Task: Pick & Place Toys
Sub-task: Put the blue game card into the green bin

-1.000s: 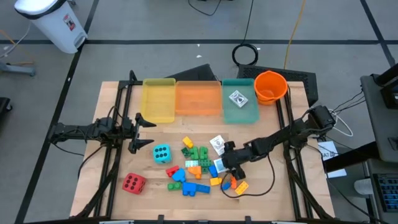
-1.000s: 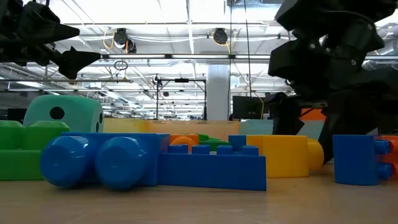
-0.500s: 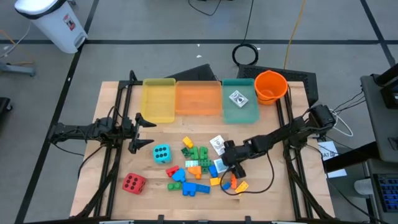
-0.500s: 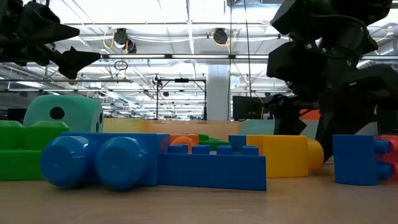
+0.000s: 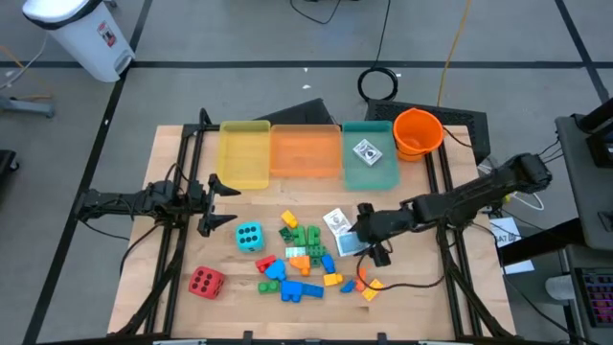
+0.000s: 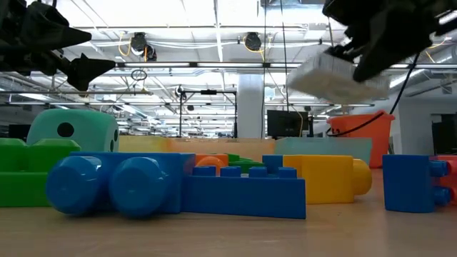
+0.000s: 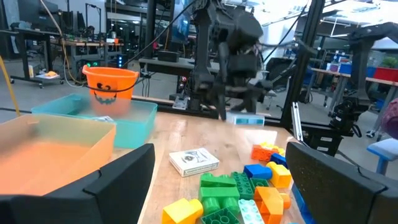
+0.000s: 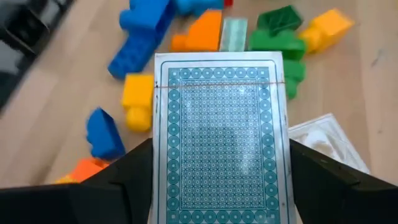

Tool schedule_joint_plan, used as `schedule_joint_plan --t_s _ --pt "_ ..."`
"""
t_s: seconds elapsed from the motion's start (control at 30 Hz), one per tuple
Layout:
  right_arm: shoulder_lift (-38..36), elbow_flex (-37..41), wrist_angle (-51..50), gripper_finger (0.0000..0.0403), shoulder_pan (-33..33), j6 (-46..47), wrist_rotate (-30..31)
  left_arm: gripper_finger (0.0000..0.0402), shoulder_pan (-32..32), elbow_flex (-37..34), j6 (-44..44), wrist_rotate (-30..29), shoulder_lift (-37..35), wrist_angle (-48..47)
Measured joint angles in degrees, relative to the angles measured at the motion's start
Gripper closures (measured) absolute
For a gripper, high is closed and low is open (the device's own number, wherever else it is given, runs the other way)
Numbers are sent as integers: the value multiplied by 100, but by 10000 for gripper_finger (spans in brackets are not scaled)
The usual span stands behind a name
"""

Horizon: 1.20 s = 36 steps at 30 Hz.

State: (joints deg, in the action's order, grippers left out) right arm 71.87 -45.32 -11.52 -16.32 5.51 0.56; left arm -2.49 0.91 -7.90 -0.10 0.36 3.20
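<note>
Wood planks, pale and lightly grained, make up the desk, which stands on a grey floor crossed by dark tape lines; the low view looks past it into a big hall with bright ceiling lights and racks. Along the far edge sit three translucent plastic trays, yellow, orange and teal, the teal one holding a small card pack, and beside it stands a round orange plastic bucket. Near the middle lies a loose heap of small studded plastic building bricks in blue, green, yellow and orange, with a soft cyan foam die with black dots to their left and a red foam die with black dots nearer the front edge. Another flat white card pack lies on the wood by the bricks. The right hand is lifted above the bricks, its fingers closed on the sides of a rectangular card pack with a teal patterned back. The left hand hangs over the desk's left side with its fingers spread wide and empty.
</note>
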Motion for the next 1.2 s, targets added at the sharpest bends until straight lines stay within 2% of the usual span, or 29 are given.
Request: schedule_joint_plan --t_s 0.13,0.27,0.43,0.5,0.6,0.97,1.07,1.2 --pt "-404 0 -83 141 121 442 575 37 -1 0 0 0 0 -2" --pt "-591 -4 -90 141 410 869 1449 37 -1 0 1 0 0 -3" --pt "-572 -4 33 141 1109 1325 2822 37 -1 0 2 0 0 -6" --pt "-496 -7 53 141 1488 1399 3070 37 0 0 0 0 0 0" --pt "-340 -4 55 141 2120 1395 3000 36 1 0 0 0 0 -3" --pt "526 -7 177 141 4387 1328 1447 37 1 0 0 0 0 -6" --pt "747 -7 183 141 4783 1334 1275 37 1 0 0 0 0 -4" --pt "1079 -8 260 141 4989 1309 1272 36 0 0 1 0 0 -3"
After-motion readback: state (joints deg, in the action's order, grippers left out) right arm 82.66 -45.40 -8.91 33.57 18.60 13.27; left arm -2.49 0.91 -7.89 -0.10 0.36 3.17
